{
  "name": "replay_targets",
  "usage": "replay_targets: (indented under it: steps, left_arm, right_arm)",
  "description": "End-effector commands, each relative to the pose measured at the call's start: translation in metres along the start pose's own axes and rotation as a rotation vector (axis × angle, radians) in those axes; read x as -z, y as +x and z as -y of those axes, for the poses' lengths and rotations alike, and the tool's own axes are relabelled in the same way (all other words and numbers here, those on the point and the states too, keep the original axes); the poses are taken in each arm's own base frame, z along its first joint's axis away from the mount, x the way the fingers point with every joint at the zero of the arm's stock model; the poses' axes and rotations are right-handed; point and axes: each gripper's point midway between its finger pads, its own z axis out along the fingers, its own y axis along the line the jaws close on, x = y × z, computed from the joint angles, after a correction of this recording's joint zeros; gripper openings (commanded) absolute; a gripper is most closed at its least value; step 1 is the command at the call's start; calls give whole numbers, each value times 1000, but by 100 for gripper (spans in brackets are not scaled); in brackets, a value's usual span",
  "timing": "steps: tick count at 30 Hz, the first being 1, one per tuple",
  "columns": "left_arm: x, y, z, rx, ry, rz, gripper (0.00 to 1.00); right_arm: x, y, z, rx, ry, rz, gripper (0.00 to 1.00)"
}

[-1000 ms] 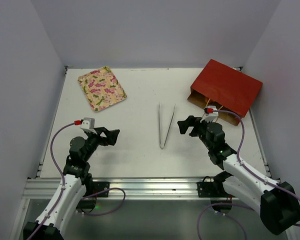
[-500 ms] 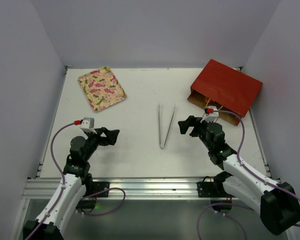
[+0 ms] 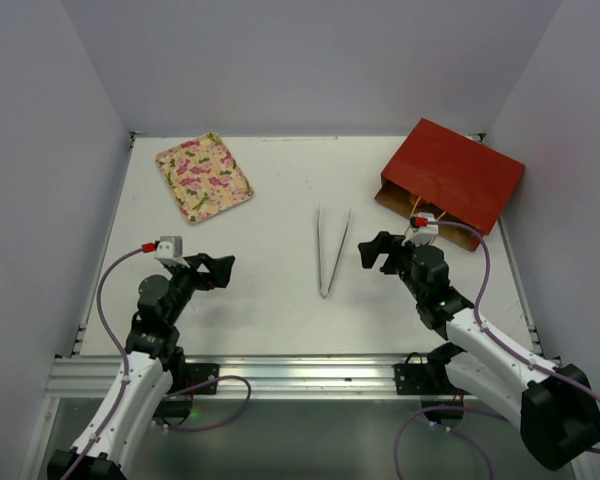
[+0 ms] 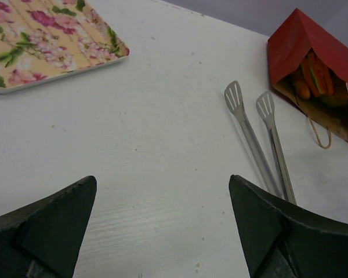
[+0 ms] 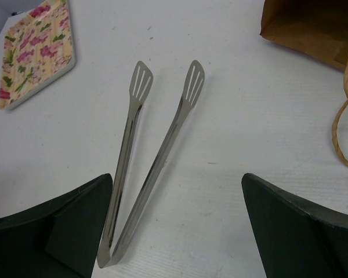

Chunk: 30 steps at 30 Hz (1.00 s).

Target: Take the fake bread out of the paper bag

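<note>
The dark-red paper bag (image 3: pixel 450 187) lies on its side at the back right, its brown mouth facing the arms. In the left wrist view the paper bag (image 4: pixel 304 40) shows orange and tan pieces of fake bread (image 4: pixel 312 75) inside its mouth. My right gripper (image 3: pixel 368 252) is open and empty, just in front of the bag's mouth and to its left. The right wrist view shows that gripper (image 5: pixel 177 176) over bare table, with the bag's brown edge (image 5: pixel 313 26) at the top right. My left gripper (image 3: pixel 223 270) hovers open and empty at the near left, shown wide apart (image 4: pixel 162 179) in its wrist view.
Metal tongs (image 3: pixel 332 250) lie in a V at the table's middle, between the grippers; the tongs (image 5: pixel 156 145) reach close to my right gripper's left finger. A floral tray (image 3: pixel 203 175) sits at the back left. A cord handle (image 5: pixel 345 116) loops out of the bag.
My left arm has shifted slightly to the left. The right arm, bag and tongs have not visibly moved.
</note>
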Motion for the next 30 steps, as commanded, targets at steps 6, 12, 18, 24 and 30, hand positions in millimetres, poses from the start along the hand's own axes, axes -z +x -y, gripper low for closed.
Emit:
replay_targets:
  steps: [6,12,18,24,30]
  left_arm:
    - [-2,-3,11,7,52,-7,100]
    - [0,1,20,-25,114,-23,100]
    - [4,-4,24,-41,136,8,100]
    - [3,-4,28,-48,158,5,100]
    - [2,-3,31,-51,164,10,100]
  right_arm:
    - [-5,-11,3,-19,41,29,99]
    - [-6,-11,15,-43,130,20,99]
    - [-5,-14,43,-127,309,51,99]
    - [-1,-18,63,-187,469,65,99]
    - [-2,-17,57,-136,412,58,99]
